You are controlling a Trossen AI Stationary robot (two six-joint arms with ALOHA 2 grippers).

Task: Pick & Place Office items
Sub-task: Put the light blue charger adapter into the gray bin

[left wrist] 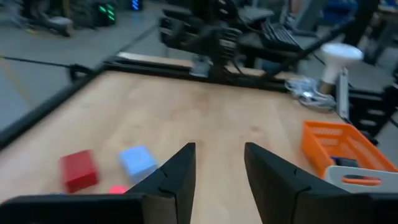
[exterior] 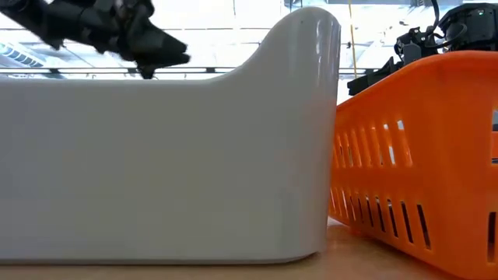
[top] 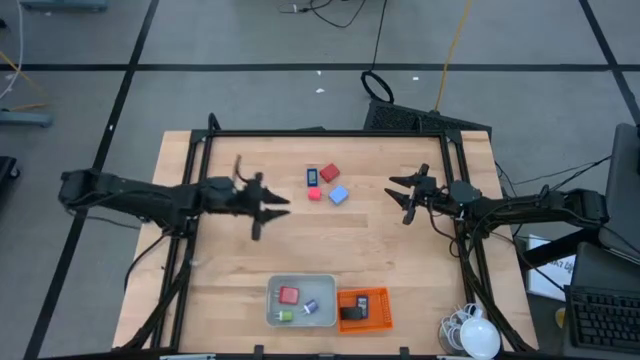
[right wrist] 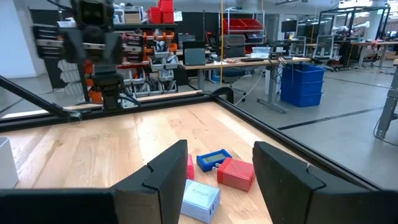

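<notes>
Office items: four small pcs sitting clustered mid-table, far side – red block (top: 330, 173), white-blue piece (top: 313, 177), light-blue block (top: 338, 195), pink block (top: 314, 194); none being held.
Already sorted: red, green & a pale pc lying in grey tray (top: 273, 297); black flat pc in orange mesh basket (top: 383, 310), both at near edge.
Left gripper (top: 272, 211): hovering just left of cluster, fingers spread, carrying nothing.
Right gripper (top: 401, 195): hovering right of cluster, fingers apart, nothing between them; a little farther from the cluster than the left one.
Handling: pcs looking rigid, light, smooth-sided, prob. plastic – likely sliding if nudged off-centre.
Grip pt: flat opposite side faces, centred; light-blue block looking the most exposed.
Risk: blocks lying close together, w/ white-blue piece beside red – fingers could be bumping a neighbour on descent.
</notes>
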